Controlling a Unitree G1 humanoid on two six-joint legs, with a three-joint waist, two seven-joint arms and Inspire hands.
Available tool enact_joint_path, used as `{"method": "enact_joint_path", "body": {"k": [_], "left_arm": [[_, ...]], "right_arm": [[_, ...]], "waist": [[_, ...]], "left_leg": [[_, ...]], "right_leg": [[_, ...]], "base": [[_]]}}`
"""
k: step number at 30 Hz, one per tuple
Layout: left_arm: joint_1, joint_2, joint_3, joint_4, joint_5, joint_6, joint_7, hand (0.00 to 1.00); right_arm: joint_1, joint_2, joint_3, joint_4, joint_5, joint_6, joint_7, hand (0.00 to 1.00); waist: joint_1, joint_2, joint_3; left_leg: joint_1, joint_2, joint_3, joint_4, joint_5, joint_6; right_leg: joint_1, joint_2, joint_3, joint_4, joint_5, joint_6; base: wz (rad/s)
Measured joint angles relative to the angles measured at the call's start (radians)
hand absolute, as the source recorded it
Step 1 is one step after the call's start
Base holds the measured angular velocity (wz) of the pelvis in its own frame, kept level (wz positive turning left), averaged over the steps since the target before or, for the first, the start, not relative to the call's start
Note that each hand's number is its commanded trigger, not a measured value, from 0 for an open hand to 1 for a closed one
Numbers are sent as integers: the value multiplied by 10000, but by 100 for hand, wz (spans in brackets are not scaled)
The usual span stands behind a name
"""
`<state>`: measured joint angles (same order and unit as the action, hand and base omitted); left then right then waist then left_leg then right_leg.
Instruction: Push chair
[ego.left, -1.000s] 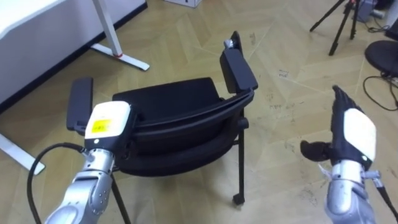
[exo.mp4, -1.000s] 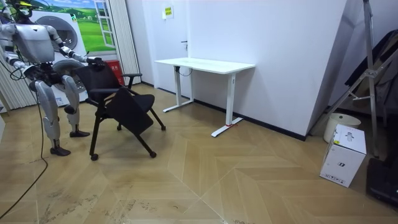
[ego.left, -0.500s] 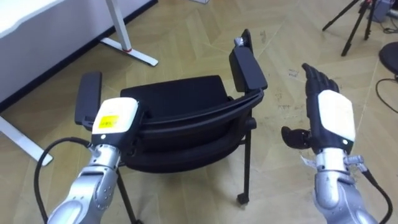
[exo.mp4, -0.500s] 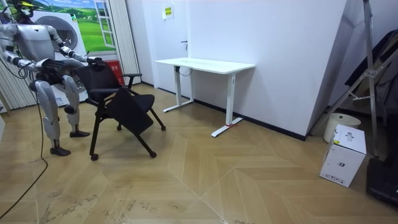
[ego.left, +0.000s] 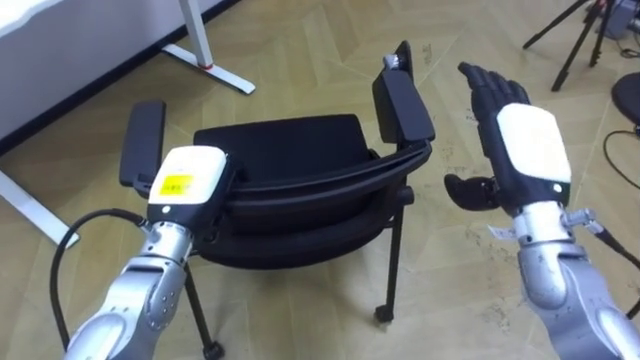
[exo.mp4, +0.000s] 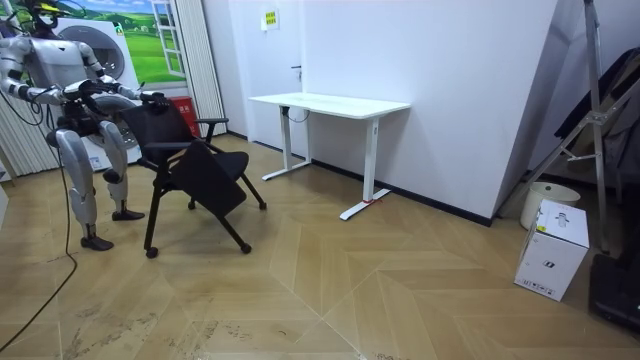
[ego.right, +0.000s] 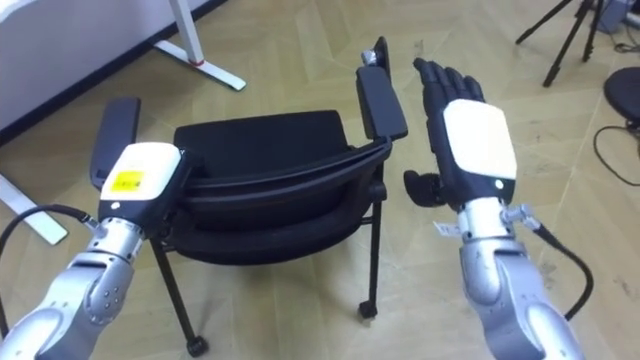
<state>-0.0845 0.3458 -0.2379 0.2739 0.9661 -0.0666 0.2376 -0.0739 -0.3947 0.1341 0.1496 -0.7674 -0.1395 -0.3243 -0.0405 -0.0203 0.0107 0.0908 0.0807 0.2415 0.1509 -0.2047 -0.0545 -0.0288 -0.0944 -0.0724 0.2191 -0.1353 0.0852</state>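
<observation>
Left eye view: left hand (ego.left: 185, 185) on the backrest (ego.left: 320, 187) of the likely light, castored chair (ego.left: 280, 150), fingers hidden; right hand (ego.left: 520, 150) open beside it.

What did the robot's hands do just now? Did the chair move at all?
The right hand rose and reached forward, fingers straight. It now hangs in the air beside the chair, close to the armrest on that side, not touching it. Nothing was grabbed or let go. The left hand stayed at the top of the chair's back, and the chair stands in the same spot near the white desk.
</observation>
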Motion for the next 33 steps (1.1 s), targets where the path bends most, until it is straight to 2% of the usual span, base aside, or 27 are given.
{"method": "enact_joint_path", "body": {"k": [6,17,22,26,29,33], "left_arm": [[-126,67,-27,-7,240,-206,-81,100],[-229,90,-27,2,292,-362,-260,100],[-271,195,-26,18,291,-509,-243,100],[-389,224,-27,53,292,-670,-258,100],[-458,259,-36,158,295,-926,-261,100],[-459,323,-37,156,284,-981,-277,100]], "right_arm": [[-44,-54,0,0,-81,-48,258,0],[-353,-119,5,6,-1087,-58,505,0],[-356,-142,14,46,-1728,-275,502,0],[-444,-349,30,40,-2164,-557,502,0],[-454,-413,48,38,-2199,-578,502,0],[-454,-424,417,12,-2206,-544,504,0]], "waist": [[152,-246,-22],[183,-291,-29],[230,-345,4],[412,-364,16],[558,-368,18],[600,-377,22]], "left_leg": [[-15,10,-48,10,0,0],[-79,39,-257,82,0,0],[-89,39,-257,82,0,0],[-126,40,-254,79,0,0],[-107,41,-260,80,0,0],[-147,43,-262,79,0,0]], "right_leg": [[18,0,-50,-1,0,0],[80,-1,-194,-12,0,-1],[74,0,-194,-27,1,-2],[8,1,-192,-27,1,-2],[3,2,-193,-27,1,-2],[12,2,-198,-27,1,-1]], "base": [[1],[3],[0],[0],[0],[0]]}}
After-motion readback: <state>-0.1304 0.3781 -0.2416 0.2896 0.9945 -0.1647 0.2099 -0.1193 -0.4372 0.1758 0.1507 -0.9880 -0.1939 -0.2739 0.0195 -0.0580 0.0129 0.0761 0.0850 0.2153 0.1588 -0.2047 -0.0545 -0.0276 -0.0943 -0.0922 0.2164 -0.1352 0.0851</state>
